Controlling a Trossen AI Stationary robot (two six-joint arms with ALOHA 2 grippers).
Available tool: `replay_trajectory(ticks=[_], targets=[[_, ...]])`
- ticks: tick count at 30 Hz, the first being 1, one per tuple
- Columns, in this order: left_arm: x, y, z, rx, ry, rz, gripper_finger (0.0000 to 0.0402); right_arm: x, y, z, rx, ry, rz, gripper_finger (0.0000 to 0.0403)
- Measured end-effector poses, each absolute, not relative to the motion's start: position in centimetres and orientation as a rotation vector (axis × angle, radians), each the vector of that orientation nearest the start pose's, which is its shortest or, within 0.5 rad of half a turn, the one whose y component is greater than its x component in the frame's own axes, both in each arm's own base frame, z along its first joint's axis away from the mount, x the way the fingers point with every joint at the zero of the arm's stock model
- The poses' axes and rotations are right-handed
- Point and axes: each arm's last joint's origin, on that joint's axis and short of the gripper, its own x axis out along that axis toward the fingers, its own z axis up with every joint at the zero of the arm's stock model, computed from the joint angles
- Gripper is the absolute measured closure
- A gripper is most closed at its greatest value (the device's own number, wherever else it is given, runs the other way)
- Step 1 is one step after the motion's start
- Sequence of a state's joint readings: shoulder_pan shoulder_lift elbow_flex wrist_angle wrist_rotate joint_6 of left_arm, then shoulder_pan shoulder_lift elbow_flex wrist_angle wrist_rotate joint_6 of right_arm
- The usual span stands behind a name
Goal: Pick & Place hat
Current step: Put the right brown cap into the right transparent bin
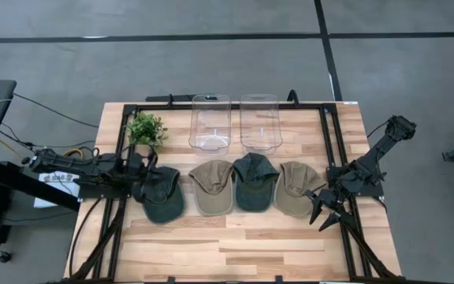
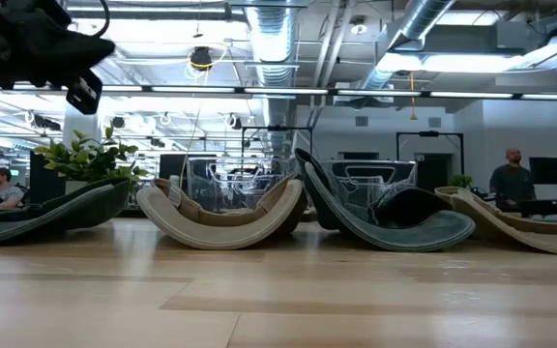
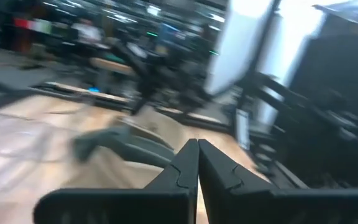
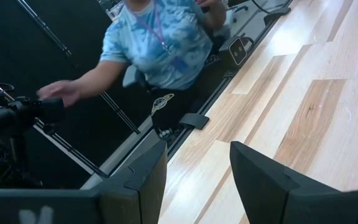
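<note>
**Four hats lying in a row, neither gripper holding one**

You are looking down on a wooden table with four hats lined up across its middle. The leftmost dark green hat is lying just beside your left gripper, whose fingers are pressed together with nothing between them. Next to it are sitting a tan hat, a second dark green hat and a second tan hat, each touching or nearly touching its neighbour.

Your right gripper is hovering near the table's right side, just beside the last tan hat, with its fingers standing apart and empty.

Behind the hats, two clear plastic bins are standing side by side, and a small green plant is sitting to their left. In the right wrist view, a person in a blue shirt is standing beyond the table edge.
</note>
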State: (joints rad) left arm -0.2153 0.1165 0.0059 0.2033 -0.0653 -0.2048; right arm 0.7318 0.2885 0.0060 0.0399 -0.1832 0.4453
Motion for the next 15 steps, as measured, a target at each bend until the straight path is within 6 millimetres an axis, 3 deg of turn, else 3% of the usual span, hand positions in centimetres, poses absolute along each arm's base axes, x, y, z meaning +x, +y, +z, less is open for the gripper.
replay_trajectory(ticks=[8,15], targets=[[10.4,-3.1,17.0,-0.185,0.025,-0.496,0.0394,8.0,7.9,14.5,0.344,0.439,0.839,0.0236],[11.1,-3.8,16.4,-0.165,0.092,-0.571,0.0394,8.0,7.9,14.5,0.338,0.436,0.840,0.0236]])
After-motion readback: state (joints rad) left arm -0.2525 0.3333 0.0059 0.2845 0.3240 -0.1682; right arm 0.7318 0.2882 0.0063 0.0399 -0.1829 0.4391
